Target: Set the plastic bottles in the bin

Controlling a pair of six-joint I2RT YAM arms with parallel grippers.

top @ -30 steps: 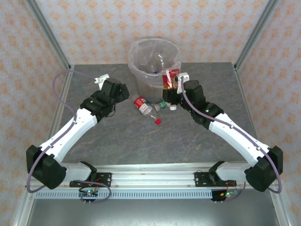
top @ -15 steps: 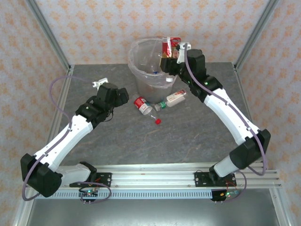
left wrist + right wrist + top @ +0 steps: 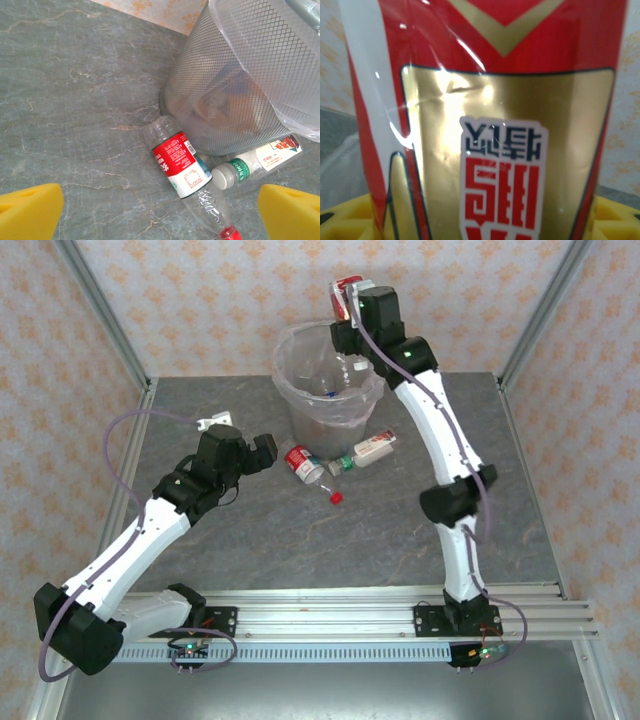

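Bottle (image 3: 485,125) red-gold up close; overhead, above bin (image 3: 308,408).

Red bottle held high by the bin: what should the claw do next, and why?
Probably open and let it drop. The right claw grips the red-labelled bottle, high up and roughly above the open mouth of the bin. Whether it hangs squarely over the opening is hard to tell.
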